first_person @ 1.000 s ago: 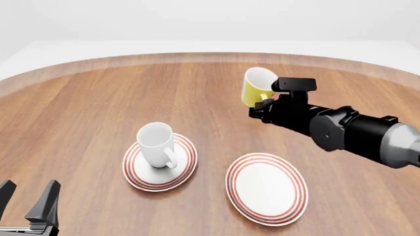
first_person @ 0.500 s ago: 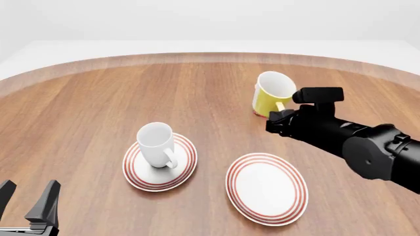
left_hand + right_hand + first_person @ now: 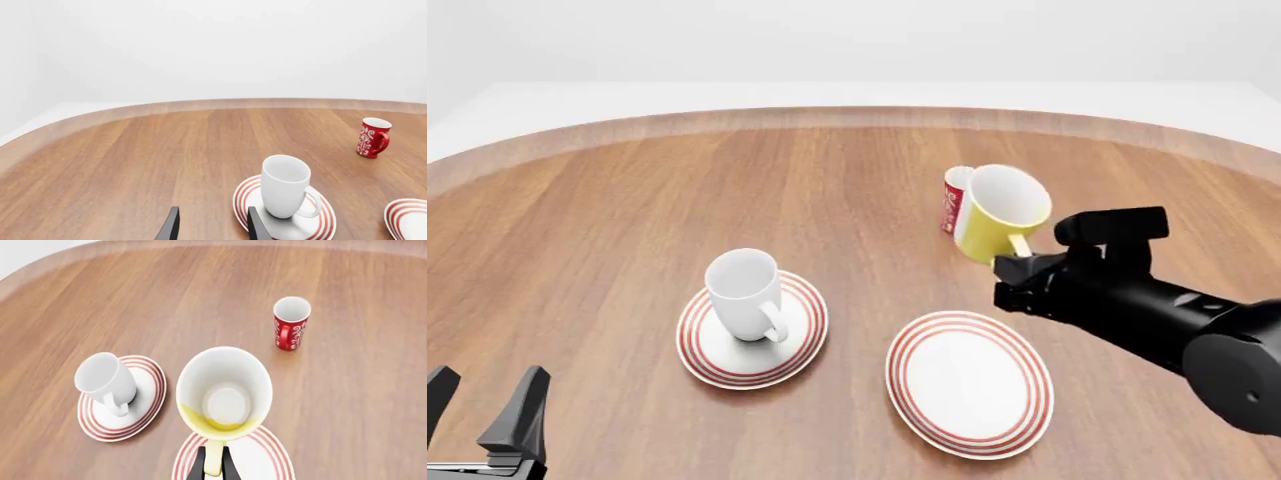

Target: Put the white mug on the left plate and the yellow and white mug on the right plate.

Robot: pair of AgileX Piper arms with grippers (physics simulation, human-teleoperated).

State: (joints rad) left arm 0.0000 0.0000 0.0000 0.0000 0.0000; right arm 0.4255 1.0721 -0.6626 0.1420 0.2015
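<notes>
Red cup (image 3: 956,199) half hidden behind yellow and white mug (image 3: 1002,211)

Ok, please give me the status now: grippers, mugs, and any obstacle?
Left gripper open, idle. Right gripper shut on yellow and white mug handle, mug above table. White mug on left plate. Right plate bare; red cup beyond, not blocking.

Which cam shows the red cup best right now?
Left wrist view: the red cup stands fully visible, with handle and white pattern. Right wrist view shows it whole too, from above. In the front view the yellow and white mug hides about half of it.
</notes>
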